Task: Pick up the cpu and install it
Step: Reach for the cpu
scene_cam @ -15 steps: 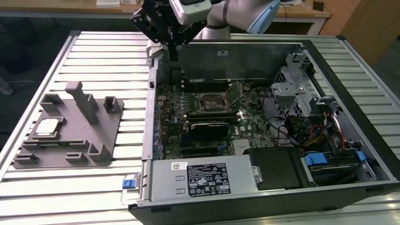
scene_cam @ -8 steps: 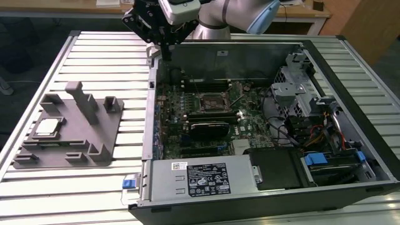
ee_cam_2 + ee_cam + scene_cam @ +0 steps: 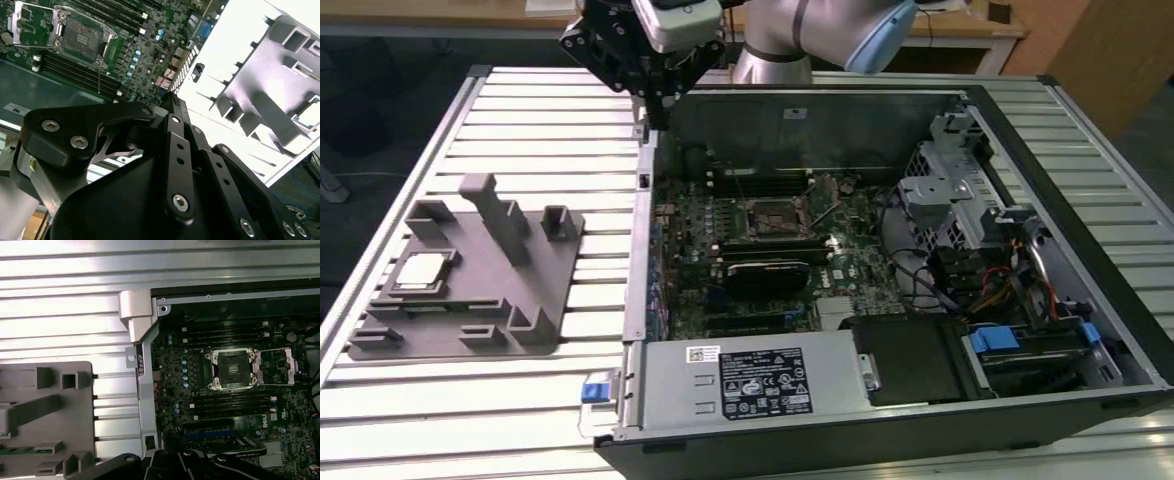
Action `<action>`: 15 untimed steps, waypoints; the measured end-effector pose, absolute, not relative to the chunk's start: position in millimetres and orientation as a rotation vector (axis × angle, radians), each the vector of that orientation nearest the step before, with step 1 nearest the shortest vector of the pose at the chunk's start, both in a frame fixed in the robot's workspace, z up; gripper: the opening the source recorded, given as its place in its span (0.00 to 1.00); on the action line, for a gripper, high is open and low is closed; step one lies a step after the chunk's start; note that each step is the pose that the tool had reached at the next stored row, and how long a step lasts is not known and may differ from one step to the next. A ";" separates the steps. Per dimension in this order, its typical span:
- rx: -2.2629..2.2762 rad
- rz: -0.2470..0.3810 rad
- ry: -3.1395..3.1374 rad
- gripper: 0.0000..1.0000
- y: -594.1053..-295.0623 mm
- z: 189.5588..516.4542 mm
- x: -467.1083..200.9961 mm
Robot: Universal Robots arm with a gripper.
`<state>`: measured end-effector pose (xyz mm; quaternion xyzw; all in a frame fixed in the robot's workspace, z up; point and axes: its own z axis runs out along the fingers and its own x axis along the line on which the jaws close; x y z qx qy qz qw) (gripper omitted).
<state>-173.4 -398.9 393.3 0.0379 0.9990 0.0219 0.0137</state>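
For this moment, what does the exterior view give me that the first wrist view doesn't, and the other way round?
Exterior view adds: the cpu in plain sight on the grey fixture, the arm, and the power supply at the case's near end. First wrist view adds: the metal hold-down frame lying open beside the socket. Both share: the socket, the fixture, the slatted table, and part of the gripper.

Bright, even light fills the exterior view; the slatted table point(image 3: 520, 110) gleams pale and the computer case point(image 3: 854, 130) lies shaded inside. In the second wrist view the table burns out to white glare; in the first wrist view bright bands streak it.
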 end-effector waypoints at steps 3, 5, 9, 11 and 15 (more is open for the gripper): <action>0.118 0.068 3.111 0.11 -399.0 393.3 -179.9; 0.118 0.068 3.111 0.11 -398.9 393.3 -184.2; 0.118 0.068 3.111 0.11 -398.9 393.3 -193.3; 0.118 0.068 3.111 0.11 -398.9 393.3 -197.9; 0.118 0.068 3.111 0.11 -398.9 393.4 -207.3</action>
